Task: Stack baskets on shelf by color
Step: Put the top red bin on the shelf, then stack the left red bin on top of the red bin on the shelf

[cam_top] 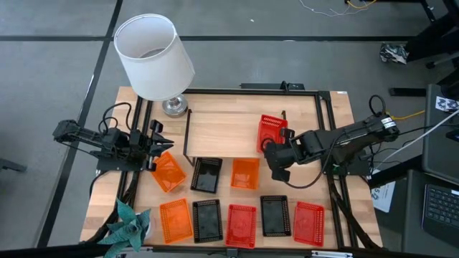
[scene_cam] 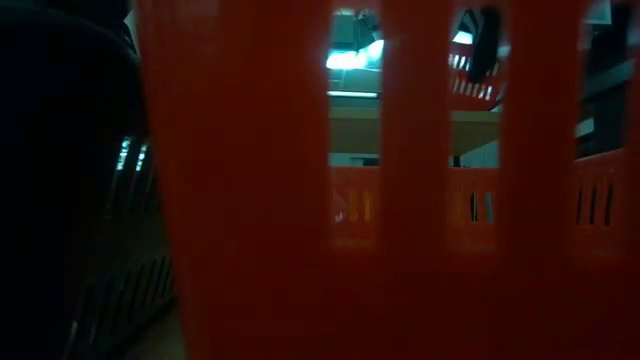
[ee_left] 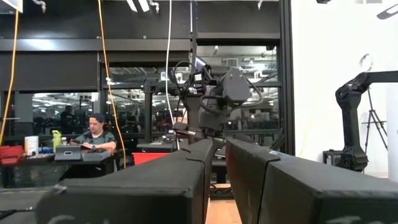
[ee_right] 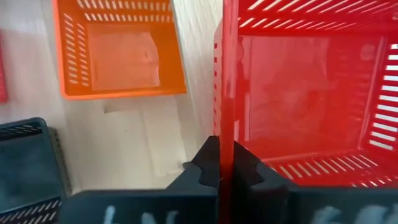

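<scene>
Because red was to be stacked on the low light-wood shelf point(cam_top: 229, 125), a red plastic mesh basket point(cam_top: 272, 132) was clamped by its wall in the right gripper point(ee_right: 221, 171) jaws, right of frame centre; the left gripper point(cam_top: 159, 143) jaws were empty, though whether they were fully shut could not be told.

The wooden table point(cam_top: 287, 215) carries eight baskets (three orange, three black, two red), a lamp point(cam_top: 154, 57) and the shelf point(cam_top: 222, 125).

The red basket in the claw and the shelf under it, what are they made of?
The red basket, pinched by the right gripper, looks like glossy moulded plastic: thin, slightly translucent slotted walls. The shelf looks like pale matte wood, with faint grain lines.
</scene>
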Controlling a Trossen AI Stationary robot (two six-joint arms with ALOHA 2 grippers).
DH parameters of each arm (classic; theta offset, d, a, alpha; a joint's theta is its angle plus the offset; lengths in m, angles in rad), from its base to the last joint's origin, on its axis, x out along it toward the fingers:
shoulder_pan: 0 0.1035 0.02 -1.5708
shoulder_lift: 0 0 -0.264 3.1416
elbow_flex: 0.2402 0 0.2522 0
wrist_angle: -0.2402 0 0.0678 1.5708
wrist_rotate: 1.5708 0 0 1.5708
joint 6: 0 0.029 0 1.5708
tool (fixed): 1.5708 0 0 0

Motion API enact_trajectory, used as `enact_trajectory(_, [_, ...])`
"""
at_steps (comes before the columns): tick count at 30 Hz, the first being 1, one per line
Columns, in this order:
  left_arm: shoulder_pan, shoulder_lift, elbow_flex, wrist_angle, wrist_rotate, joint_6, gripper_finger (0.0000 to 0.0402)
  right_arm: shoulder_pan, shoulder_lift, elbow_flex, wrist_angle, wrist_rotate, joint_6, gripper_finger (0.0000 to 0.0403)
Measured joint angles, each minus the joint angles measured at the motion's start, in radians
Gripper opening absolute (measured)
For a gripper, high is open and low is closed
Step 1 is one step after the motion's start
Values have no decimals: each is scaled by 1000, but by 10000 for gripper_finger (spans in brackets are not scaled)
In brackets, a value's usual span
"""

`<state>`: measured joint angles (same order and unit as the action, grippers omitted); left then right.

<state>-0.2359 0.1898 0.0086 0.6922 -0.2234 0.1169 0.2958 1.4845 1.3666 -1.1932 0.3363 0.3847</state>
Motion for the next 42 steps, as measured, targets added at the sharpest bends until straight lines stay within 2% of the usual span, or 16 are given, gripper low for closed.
enact_trajectory(9, [0,0,0,0,0,0,39,0,2,0,19,1,-72,41])
enact_trajectory(18, [0,0,0,0,0,0,39,-20,2,0,24,29,16,87])
enact_trajectory(33, [0,0,0,0,0,0,39,-33,3,27,76,9,55,88])
enact_trajectory(42, [0,0,0,0,0,0,39,-31,3,163,53,-18,56,88])
